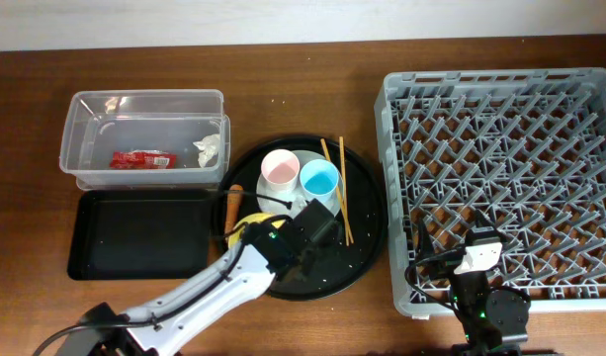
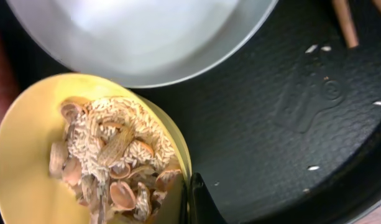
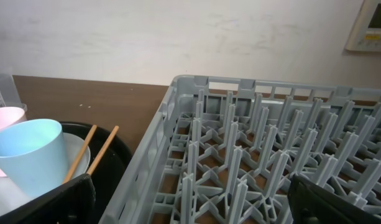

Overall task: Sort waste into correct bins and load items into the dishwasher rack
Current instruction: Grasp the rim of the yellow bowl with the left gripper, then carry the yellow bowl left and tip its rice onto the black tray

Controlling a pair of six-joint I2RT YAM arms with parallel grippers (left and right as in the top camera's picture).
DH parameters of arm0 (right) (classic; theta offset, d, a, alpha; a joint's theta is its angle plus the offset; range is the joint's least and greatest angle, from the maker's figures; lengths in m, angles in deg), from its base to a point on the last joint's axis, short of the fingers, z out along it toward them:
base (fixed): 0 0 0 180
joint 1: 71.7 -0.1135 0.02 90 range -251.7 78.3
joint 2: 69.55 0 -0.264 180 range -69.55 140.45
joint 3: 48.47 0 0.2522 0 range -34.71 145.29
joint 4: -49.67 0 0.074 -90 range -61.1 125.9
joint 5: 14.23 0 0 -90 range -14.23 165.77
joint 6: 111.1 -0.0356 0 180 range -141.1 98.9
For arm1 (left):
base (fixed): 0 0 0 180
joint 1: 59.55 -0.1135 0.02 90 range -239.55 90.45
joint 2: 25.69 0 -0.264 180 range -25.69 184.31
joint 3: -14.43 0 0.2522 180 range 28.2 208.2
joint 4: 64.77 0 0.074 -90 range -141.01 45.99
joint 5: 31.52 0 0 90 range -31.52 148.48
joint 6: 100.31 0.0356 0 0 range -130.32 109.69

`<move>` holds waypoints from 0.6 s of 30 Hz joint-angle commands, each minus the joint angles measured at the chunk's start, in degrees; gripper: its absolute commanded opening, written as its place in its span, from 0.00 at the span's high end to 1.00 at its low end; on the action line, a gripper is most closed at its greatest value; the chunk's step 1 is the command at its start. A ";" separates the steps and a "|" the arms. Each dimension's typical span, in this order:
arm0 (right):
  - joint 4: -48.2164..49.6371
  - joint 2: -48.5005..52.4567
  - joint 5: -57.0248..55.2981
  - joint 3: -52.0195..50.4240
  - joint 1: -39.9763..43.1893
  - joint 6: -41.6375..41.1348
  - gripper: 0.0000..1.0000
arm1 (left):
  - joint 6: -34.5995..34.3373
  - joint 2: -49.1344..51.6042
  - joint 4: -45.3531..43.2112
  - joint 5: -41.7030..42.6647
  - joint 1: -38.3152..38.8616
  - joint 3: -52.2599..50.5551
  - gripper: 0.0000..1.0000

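At eight o'clock on the round tray (image 1: 367, 237), a yellow bowl (image 2: 28, 155) of loose scraps (image 2: 109, 162): likely light, stiff, slick; pinch its rim, keep level. Whether the left tool (image 2: 193, 196) grips, cannot tell; right tool (image 3: 190, 202) spread.

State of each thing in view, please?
Clear tub: holds red wrapper and tissue.
Black tray: empty.
Yellow bowl: upright, holding rice and scraps.
Blue cup: upright, empty.
Pink cup: upright, empty.
Dishwasher rack: nothing loaded.
Right end effector: open.
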 commanded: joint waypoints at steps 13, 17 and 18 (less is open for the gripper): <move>-0.24 -0.22 -0.28 -0.31 0.22 -0.48 0.02 | 1.01 10.91 -0.92 4.59 -2.05 2.73 0.88; -0.24 -0.22 -0.28 -0.31 0.22 -0.48 0.02 | 1.01 11.19 -0.94 4.35 -2.08 2.75 0.86; -0.24 -0.22 -0.28 -0.31 0.22 -0.48 0.02 | 1.03 11.19 -0.94 4.35 -2.08 2.75 0.86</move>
